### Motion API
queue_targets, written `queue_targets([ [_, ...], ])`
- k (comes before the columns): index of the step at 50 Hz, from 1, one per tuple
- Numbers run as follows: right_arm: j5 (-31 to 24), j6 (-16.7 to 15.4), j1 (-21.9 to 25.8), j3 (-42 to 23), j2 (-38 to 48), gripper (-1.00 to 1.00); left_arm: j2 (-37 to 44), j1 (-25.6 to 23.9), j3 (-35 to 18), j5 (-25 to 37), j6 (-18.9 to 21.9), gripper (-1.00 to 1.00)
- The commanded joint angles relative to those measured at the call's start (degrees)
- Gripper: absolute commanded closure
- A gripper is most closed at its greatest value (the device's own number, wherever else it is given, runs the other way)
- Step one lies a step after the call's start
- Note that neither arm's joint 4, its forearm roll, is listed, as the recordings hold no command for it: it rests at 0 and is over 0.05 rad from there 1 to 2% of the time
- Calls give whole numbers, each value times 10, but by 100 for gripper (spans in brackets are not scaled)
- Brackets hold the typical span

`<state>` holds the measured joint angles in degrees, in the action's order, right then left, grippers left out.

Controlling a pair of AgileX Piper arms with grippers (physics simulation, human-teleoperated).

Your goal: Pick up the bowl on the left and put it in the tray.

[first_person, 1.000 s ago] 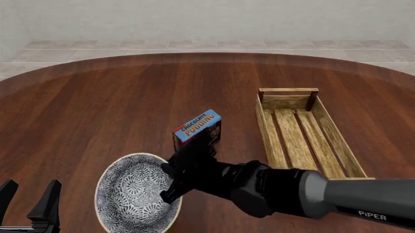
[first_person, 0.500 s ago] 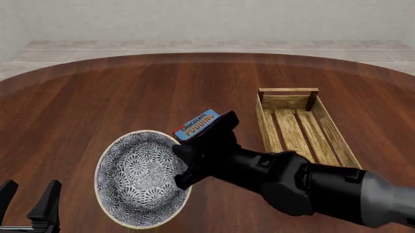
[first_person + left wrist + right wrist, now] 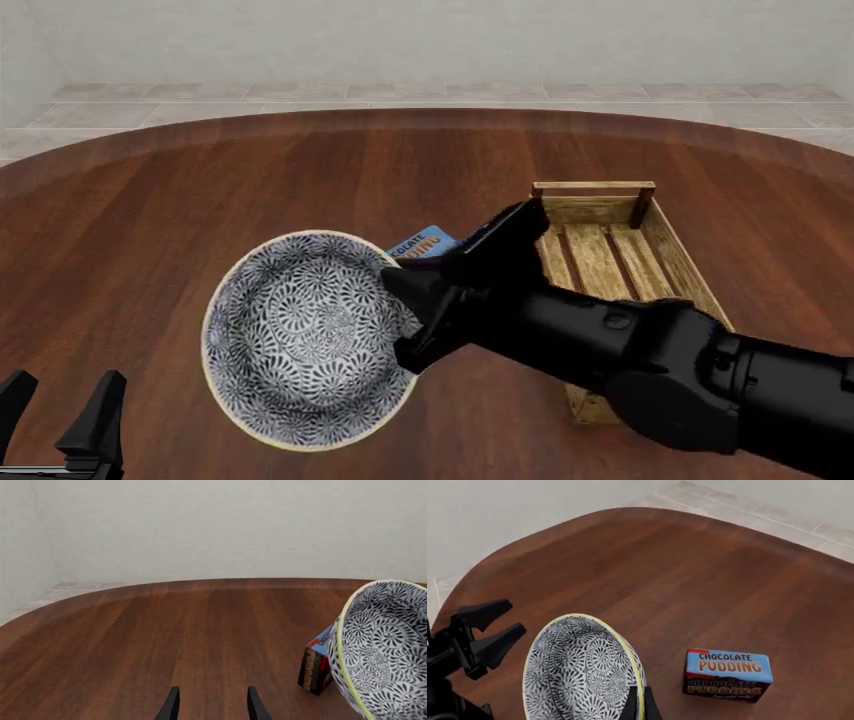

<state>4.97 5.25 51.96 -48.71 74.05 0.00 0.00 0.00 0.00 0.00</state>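
Observation:
The bowl (image 3: 307,335), blue-and-white patterned inside with a cream rim, hangs tilted above the table left of centre, its inside facing the front camera. My right gripper (image 3: 404,325) is shut on its right rim; the right wrist view shows the fingertips (image 3: 638,705) pinching that rim of the bowl (image 3: 577,675). The tray (image 3: 621,265), a slatted wooden crate, lies to the right, partly behind the right arm. My left gripper (image 3: 60,415) rests open at the near left corner, holding nothing. In the left wrist view the left gripper (image 3: 212,707) is open, and the bowl (image 3: 383,650) stands steeply tilted.
A blue chocolate pudding box (image 3: 424,243) stands between bowl and tray, mostly covered by the bowl and arm; it shows fully as the pudding box (image 3: 727,674) in the right wrist view. The round wooden table (image 3: 267,180) stretches beyond, with a tiled floor and wall behind it.
The right gripper has lifted the bowl off the table, carried it up and rightward and tilted it more upright. It now hides most of the pudding box. The left arm stayed still.

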Motion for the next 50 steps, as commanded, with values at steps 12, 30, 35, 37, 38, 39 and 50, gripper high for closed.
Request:
queue_targets([
  [12, -22, 25, -64, -8, -79, 100, 0, 0, 0, 0, 0, -100],
  [30, -32, 65, -106, -6, -122, 100, 0, 0, 0, 0, 0, -100],
  [35, -32, 73, -110, -7, -122, 100, 0, 0, 0, 0, 0, -100],
  [37, -32, 71, -112, -7, -123, 100, 0, 0, 0, 0, 0, -100],
  [38, -34, 76, -117, -10, -124, 100, 0, 0, 0, 0, 0, -100],
  [39, -34, 76, -117, -10, -124, 100, 0, 0, 0, 0, 0, -100],
  [50, -58, 137, -147, -16, -161, 100, 0, 0, 0, 0, 0, -100],
])
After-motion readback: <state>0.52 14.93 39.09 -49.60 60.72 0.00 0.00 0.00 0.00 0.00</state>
